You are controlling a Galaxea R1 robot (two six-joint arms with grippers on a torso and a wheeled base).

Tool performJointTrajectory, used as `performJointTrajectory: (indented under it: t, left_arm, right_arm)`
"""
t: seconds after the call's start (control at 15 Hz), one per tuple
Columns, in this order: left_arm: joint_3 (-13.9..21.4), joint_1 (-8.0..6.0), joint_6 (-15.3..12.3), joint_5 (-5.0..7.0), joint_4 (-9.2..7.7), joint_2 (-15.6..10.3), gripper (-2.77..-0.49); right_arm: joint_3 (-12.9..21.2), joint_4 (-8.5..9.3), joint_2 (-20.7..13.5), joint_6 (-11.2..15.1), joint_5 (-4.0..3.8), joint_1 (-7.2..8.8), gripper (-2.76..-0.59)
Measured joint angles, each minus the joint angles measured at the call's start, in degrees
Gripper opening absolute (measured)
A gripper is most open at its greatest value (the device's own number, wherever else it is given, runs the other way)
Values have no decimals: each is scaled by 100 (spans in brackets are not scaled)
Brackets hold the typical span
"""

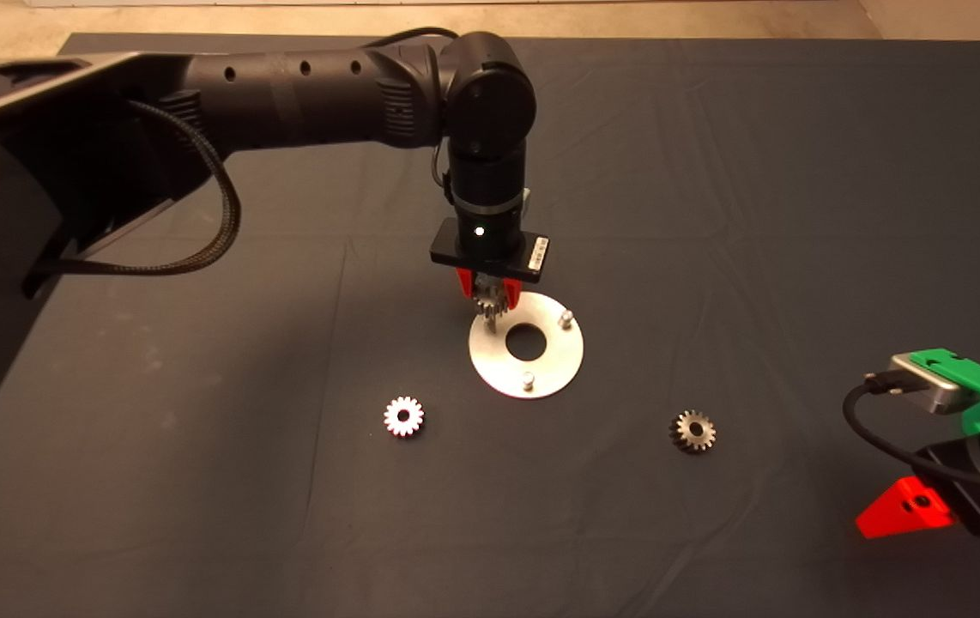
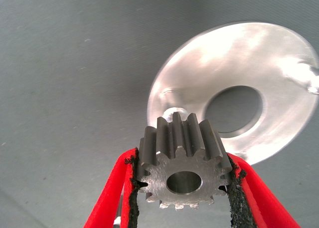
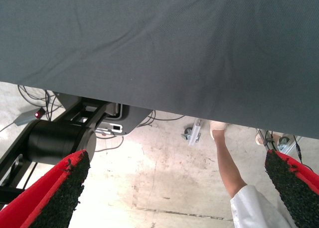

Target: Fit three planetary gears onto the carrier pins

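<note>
One gear [image 2: 183, 170] is clamped between the left gripper's [image 1: 486, 290] fingers [image 2: 112, 193], just above a pin [image 2: 175, 112] on the disc [image 1: 541, 376]. Two more gears [image 1: 404, 416] [image 1: 693, 430] lie on the mat [image 1: 198, 481]. The right gripper [image 3: 174, 188] waits at the lower right, spread wide.

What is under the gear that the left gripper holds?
Under the held gear, clamped in the left gripper, stands one carrier pin on the silver disc. The gear hides part of the pin's top.

no readable text, white label on left arm's wrist plate [image 1: 539, 252] illegible
</note>
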Motion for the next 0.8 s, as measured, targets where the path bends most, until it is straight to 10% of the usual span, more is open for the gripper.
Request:
performJointTrajectory:
  t: [0.8]
  left_arm:
    - [-173,72,22,-4,0,0,-231]
  right_arm:
    - [0,0,-1,0,-2,0,-73]
